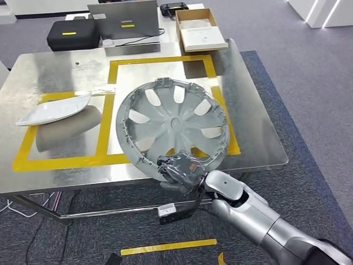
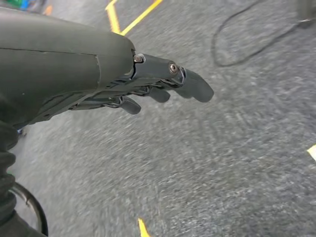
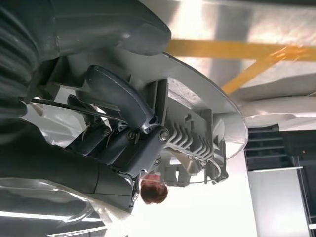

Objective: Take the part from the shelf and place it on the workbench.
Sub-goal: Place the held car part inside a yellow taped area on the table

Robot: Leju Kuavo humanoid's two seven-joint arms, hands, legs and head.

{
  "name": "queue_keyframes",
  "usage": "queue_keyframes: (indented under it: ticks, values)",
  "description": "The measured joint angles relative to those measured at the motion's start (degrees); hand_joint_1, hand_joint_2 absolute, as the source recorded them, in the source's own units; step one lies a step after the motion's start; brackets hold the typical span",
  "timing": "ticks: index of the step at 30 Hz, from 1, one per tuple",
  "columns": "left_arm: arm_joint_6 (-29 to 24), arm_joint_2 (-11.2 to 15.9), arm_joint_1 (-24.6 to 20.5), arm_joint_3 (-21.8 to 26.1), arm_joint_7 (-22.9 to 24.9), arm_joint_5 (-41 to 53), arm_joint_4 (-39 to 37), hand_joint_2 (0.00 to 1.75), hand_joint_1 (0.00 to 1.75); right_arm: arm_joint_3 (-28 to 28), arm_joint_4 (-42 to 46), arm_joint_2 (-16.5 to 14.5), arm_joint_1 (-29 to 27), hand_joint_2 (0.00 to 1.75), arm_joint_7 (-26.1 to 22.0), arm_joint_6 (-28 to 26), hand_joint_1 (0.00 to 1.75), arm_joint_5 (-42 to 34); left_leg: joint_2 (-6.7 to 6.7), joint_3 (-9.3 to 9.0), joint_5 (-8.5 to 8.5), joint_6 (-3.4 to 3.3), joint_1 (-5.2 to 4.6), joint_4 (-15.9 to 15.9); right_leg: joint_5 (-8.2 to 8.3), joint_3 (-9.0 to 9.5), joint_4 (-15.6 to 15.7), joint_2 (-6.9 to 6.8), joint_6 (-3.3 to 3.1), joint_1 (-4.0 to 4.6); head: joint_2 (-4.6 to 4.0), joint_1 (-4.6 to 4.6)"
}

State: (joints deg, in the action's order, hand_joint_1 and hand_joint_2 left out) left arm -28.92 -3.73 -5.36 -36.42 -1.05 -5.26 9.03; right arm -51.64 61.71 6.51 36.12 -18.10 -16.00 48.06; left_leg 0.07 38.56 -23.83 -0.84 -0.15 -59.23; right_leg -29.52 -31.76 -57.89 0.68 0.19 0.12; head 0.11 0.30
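Right hand (image 1: 182, 170) clamped on hubcap (image 1: 172, 124) rim, cap over bench (image 1: 250, 110) front edge. Left hand (image 2: 156, 86) empty, fingers loosely extended. Best: lower flat inside yellow frame (image 1: 106, 118), then release.

We see a steel surface (image 1: 250, 127) marked with yellow tape (image 1: 104, 121). On it sit a white panel (image 1: 54, 109), a laptop (image 1: 123, 21), a black case (image 1: 71, 34), and a cardboard box (image 1: 199, 30); the wheel cover (image 1: 172, 124) tilts over its front edge.
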Motion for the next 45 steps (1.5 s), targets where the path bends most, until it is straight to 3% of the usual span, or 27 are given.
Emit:
queue_keyframes:
  ticks: [4, 7, 8, 9, 10, 12, 13, 14, 17, 19, 21, 23, 24, 25, 26, 28, 29, 30, 33, 36, 39, 40, 42, 45]
  values:
    - [1.6, -0.3, -1.9, -0.7, -2.0, -0.6, 0.0, 1.75, 0.00, 2.4, -7.1, -0.9, 7.0, 1.75, -3.1, 1.7, 1.75, -2.0, -0.16, -0.28, 0.35, -0.61, 0.25, 0.5, -1.67, -0.96, -1.3, -0.18, 1.11, -0.04, 0.00, 0.12]
    - [2.3, -0.7, -3.4, -1.4, -3.1, 0.4, 0.0, 1.75, 0.00, 3.9, -12.6, -1.2, 12.7, 1.75, -3.6, 3.9, 1.75, -2.7, -0.22, -0.41, 0.28, -1.08, 0.50, 0.8, -6.30, -5.83, -11.0, -0.20, 1.69, -0.24, 0.00, 0.37]
    - [2.7, -0.8, -3.6, -1.7, -3.1, 0.8, 0.0, 1.75, 0.00, 4.2, -14.1, -1.3, 13.8, 1.75, -3.6, 4.2, 1.75, -2.7, -0.24, -0.50, 0.19, -1.14, 0.57, 0.8, -7.14, -7.66, -14.3, -0.20, 1.87, -0.31, 0.00, 0.36]
    - [3.5, -0.9, -3.7, -2.2, -3.0, 1.8, 0.0, 1.75, 0.00, 4.4, -15.5, -1.3, 14.7, 1.75, -3.1, 4.4, 1.75, -2.2, -0.29, -0.65, 0.07, -1.16, 0.66, 0.8, -6.88, -8.87, -16.0, -0.20, 2.08, -0.38, 0.00, 0.36]
    - [4.7, -1.0, -3.9, -2.8, -2.5, 3.2, 0.0, 1.75, 0.00, 4.5, -16.9, -1.5, 15.4, 1.75, -2.1, 4.4, 1.75, -1.1, -0.35, -0.82, -0.07, -1.10, 0.75, 0.7, -5.37, -9.15, -15.5, -0.23, 2.31, -0.51, 0.00, 0.37]
    - [8.2, -1.5, -4.6, -4.9, -0.3, 6.6, 0.1, 1.75, 0.00, 4.3, -20.0, -2.5, 17.4, 1.75, 0.5, 5.0, 1.75, 2.5, -0.46, -1.14, -0.40, -0.74, 0.87, 0.6, -0.29, -7.20, -8.8, -0.45, 2.79, -0.96, 0.00, 0.38]
    - [9.8, -1.7, -5.2, -6.1, 0.9, 7.8, 0.1, 1.75, 0.00, 4.1, -21.9, -3.4, 18.7, 1.75, 1.6, 5.6, 1.75, 4.7, -0.48, -1.11, -0.50, -0.47, 0.80, 0.4, 1.59, -5.77, -5.3, -0.57, 2.96, -1.02, 0.00, 0.40]
    - [11.0, -2.0, -5.8, -7.1, 1.8, 8.7, 0.2, 1.75, 0.00, 3.9, -23.8, -4.4, 20.0, 1.75, 2.3, 6.3, 1.75, 6.7, -0.46, -0.97, -0.55, -0.20, 0.69, 0.3, 2.49, -4.62, -2.6, -0.67, 2.88, -1.05, 0.00, 0.40]
    - [12.4, -2.6, -7.2, -9.3, 2.5, 9.9, 0.4, 1.75, 0.00, 2.7, -28.4, -7.5, 22.8, 1.75, 3.1, 7.8, 1.75, 10.8, -0.23, -0.61, -0.45, 0.43, 0.54, 0.0, 2.22, -3.67, -0.7, -0.40, 1.91, -0.84, 0.00, 0.37]
    - [12.4, -2.7, -7.7, -10.2, 2.4, 10.2, 0.5, 1.75, 0.00, 2.2, -30.2, -9.0, 23.8, 1.75, 3.3, 8.0, 1.75, 11.4, -0.12, -0.22, -1.31, 0.89, 0.67, -1.0, 2.28, -3.55, -0.7, -0.28, 1.26, -0.94, 0.00, 0.32]
    - [12.2, -2.7, -8.0, -10.8, 1.6, 10.8, 0.6, 1.75, 0.00, 1.8, -31.7, -10.1, 24.9, 1.75, 3.4, 8.0, 1.75, 11.8, -0.12, 1.90, -4.08, 1.41, 0.74, -6.1, 2.20, -3.26, -0.7, -0.40, 0.63, -1.02, 0.00, 0.24]
    - [11.4, -2.6, -8.0, -11.8, -0.7, 12.3, 0.6, 1.75, 0.00, 1.5, -33.0, -10.7, 25.6, 1.75, 3.5, 7.8, 1.75, 12.3, -0.13, 5.21, -6.96, 1.58, 0.73, -13.5, 2.01, -3.02, -0.7, -0.56, 0.21, -0.85, 0.00, 0.21]
    - [11.1, -2.4, -7.9, -12.3, -2.0, 13.1, 0.6, 1.75, 0.00, 1.3, -33.5, -10.8, 25.8, 1.75, 3.5, 7.9, 1.75, 12.8, -0.13, 6.25, -7.33, 1.51, 0.73, -15.8, 1.92, -2.86, -0.7, -0.61, 0.05, -0.74, 0.00, 0.22]
    - [11.2, -2.3, -8.0, -12.8, -3.1, 13.6, 0.6, 1.75, 0.00, 1.1, -34.0, -11.0, 25.9, 1.31, 3.7, 8.1, 1.31, 13.4, -0.13, 6.43, -6.65, 1.34, 0.71, -16.0, 1.82, -2.70, -0.7, -0.57, -0.07, -0.62, 0.00, 0.23]
    - [11.7, -2.1, -8.0, -13.2, -3.9, 13.9, 0.6, 1.75, 0.00, 0.9, -34.4, -11.4, 26.1, 0.87, 3.9, 8.5, 0.87, 14.0, -0.13, 5.71, -5.05, 1.07, 0.69, -14.2, 1.70, -2.53, -0.7, -0.47, -0.16, -0.52, 0.00, 0.24]
    - [13.1, -1.6, -8.4, -13.6, -4.8, 14.4, 0.6, 1.75, 0.00, 0.3, -35.4, -12.4, 26.9, 0.00, 4.6, 9.4, 0.00, 14.9, -0.15, 2.85, -1.11, 0.37, 0.51, -7.5, 1.45, -2.28, -0.7, -0.12, -0.15, -0.26, 0.00, 0.24]
    - [13.6, -1.4, -8.6, -13.7, -5.0, 14.4, 0.6, 1.75, 0.00, 0.0, -36.0, -13.1, 27.5, 0.00, 5.0, 9.6, 0.00, 15.1, -0.16, 1.52, -0.04, 0.09, 0.39, -4.4, 1.32, -2.29, -0.7, 0.06, -0.05, -0.13, 0.00, 0.25]
    - [13.9, -1.3, -8.9, -13.8, -5.0, 14.5, 0.6, 1.31, 0.00, -0.1, -36.7, -13.6, 28.0, 0.00, 5.5, 9.5, 0.00, 15.2, -0.17, 0.56, 0.21, -0.08, 0.29, -2.3, 1.26, -2.40, -0.8, 0.17, 0.13, -0.02, 0.00, 0.24]
    - [14.0, -1.1, -9.4, -14.2, -5.0, 15.6, 0.6, 0.00, 0.00, -0.4, -38.0, -14.5, 28.6, 0.00, 6.4, 7.7, 0.00, 16.1, -0.33, -0.22, -0.62, -0.18, 0.28, -0.6, 1.26, -2.62, -0.6, 0.02, 0.71, 0.05, 0.00, 0.24]
    - [14.1, -1.0, -9.3, -15.4, -5.0, 17.4, 0.6, 0.00, 0.00, -0.8, -38.7, -14.8, 28.6, 0.00, 6.0, 2.8, 0.00, 17.2, -0.38, -0.62, -0.54, -0.44, 0.72, 0.0, -0.44, -3.78, -2.6, -0.17, 1.51, 0.05, 0.00, 0.33]
    - [14.2, -0.9, -9.2, -16.3, -3.9, 18.5, 0.6, 0.00, 0.00, -1.1, -39.3, -15.2, 28.0, 0.00, 4.9, -1.1, 0.00, 16.9, -0.32, -0.80, -0.70, -0.81, 0.81, 0.1, -4.91, -8.85, -12.8, -0.21, 2.04, -0.18, 0.00, 0.36]
    - [14.5, -0.8, -9.1, -16.6, -3.0, 19.2, 0.6, 0.00, 0.00, -1.1, -39.3, -15.3, 27.4, 0.00, 3.9, -2.9, 0.00, 16.2, -0.34, -0.88, -0.76, -0.89, 0.82, 0.1, -5.50, -10.40, -15.6, -0.22, 2.16, -0.26, 0.00, 0.36]
    - [15.0, -0.6, -9.1, -17.1, -1.6, 20.5, 0.6, 0.00, 0.00, -0.8, -39.1, -15.6, 26.4, 0.00, 1.8, -6.3, 0.00, 14.7, -0.40, -1.04, -0.84, -0.98, 0.85, 0.1, -5.09, -11.71, -17.6, -0.24, 2.32, -0.39, 0.00, 0.40]
    - [15.3, -0.6, -9.1, -17.4, -1.1, 21.1, 0.6, 0.00, 0.00, -0.6, -38.9, -15.7, 26.0, 0.00, 1.1, -7.4, 0.00, 14.3, -0.45, -1.12, -0.86, -0.99, 0.85, 0.1, -4.37, -11.60, -17.1, -0.24, 2.35, -0.44, 0.00, 0.42]
